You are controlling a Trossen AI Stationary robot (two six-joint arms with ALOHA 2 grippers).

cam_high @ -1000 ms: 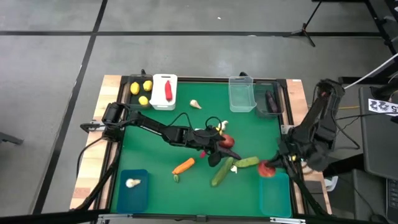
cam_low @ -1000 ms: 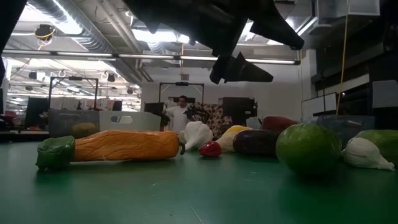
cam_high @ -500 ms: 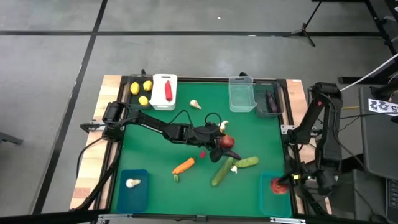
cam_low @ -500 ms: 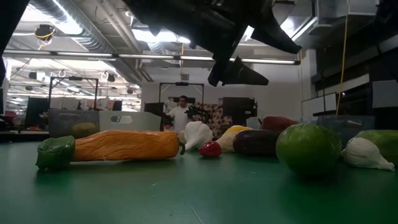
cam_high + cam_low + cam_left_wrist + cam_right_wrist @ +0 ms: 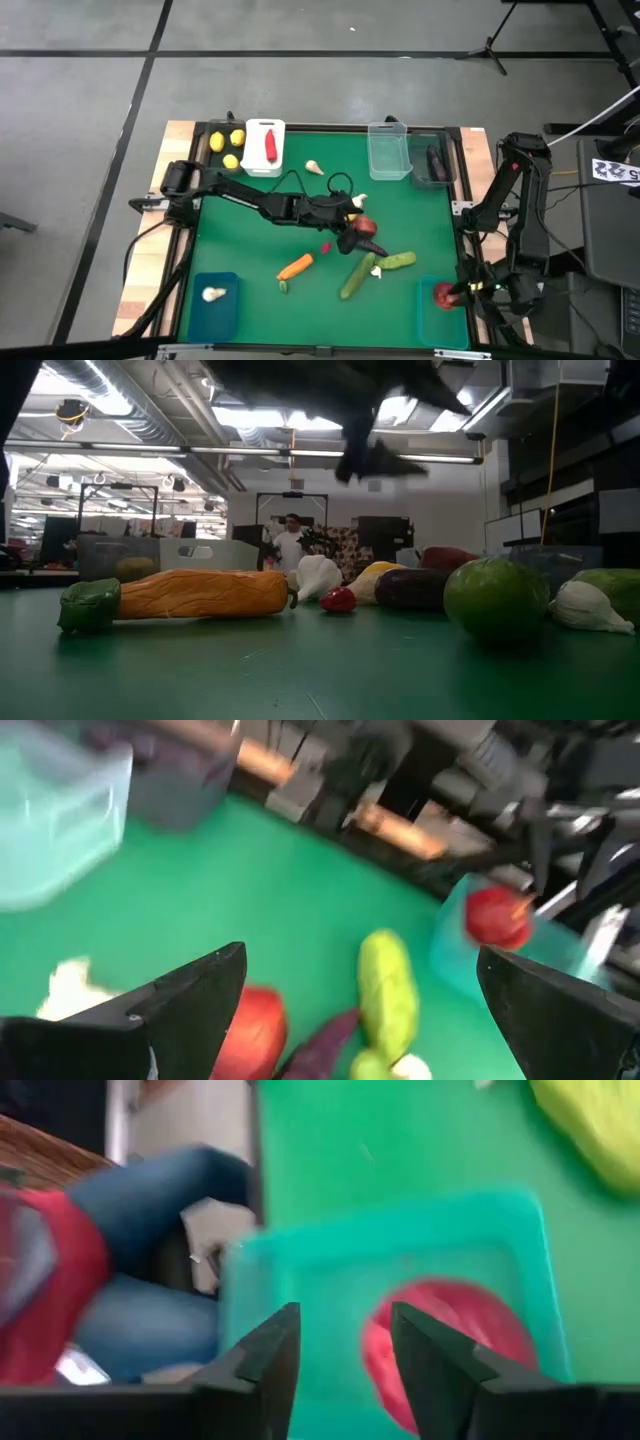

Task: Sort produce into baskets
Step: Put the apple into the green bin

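Already the lemons (image 5: 226, 146), a chili (image 5: 269, 145) and an eggplant (image 5: 436, 160) sat binned. The right gripper (image 5: 453, 295), fingers slightly parted, hung over a red fruit (image 5: 443, 295) in the five-o'clock teal basket (image 5: 430, 322). The left gripper (image 5: 352, 232), fingers wide and empty, hovered above the central produce pile (image 5: 365, 258) on the surface (image 5: 250, 230).

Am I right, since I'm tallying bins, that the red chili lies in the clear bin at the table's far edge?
Not quite. The red chili lies in the white bin, beside the lemons; the clear bin holds nothing visible. Both stand at the far edge, as the high view shows.
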